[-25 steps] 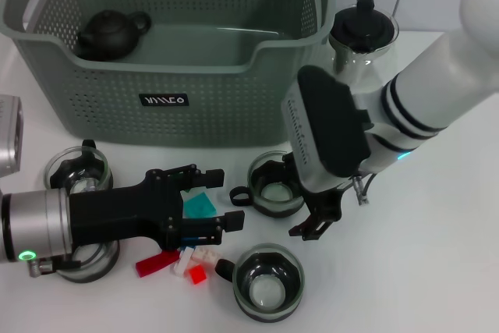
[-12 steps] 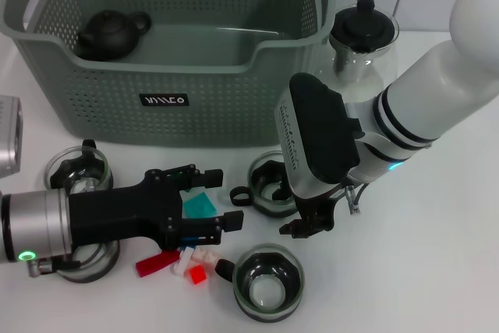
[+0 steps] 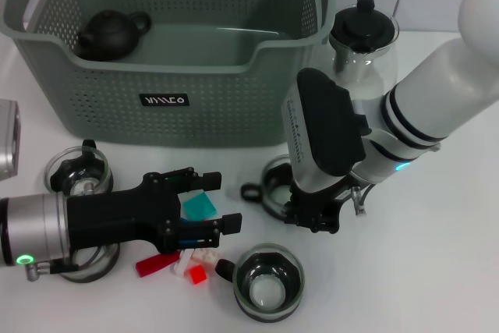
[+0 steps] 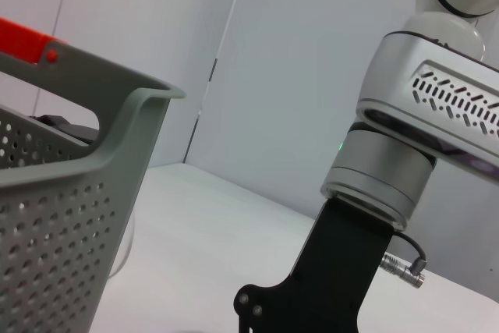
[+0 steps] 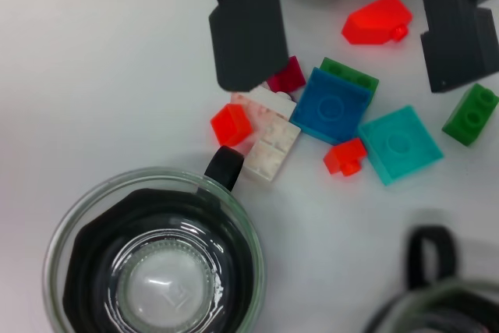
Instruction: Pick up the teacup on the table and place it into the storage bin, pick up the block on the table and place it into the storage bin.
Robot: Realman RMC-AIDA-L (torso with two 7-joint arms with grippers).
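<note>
The right gripper [image 3: 313, 216] sits at frame center, directly over the glass teacup [image 3: 273, 181] just in front of the storage bin [image 3: 179, 83]; its fingers are closing on the cup. The left gripper [image 3: 209, 202], spread wide at lower left, hovers well above the teal block [image 3: 199, 205]. The bin's black label carries white lettering I cannot read.
</note>
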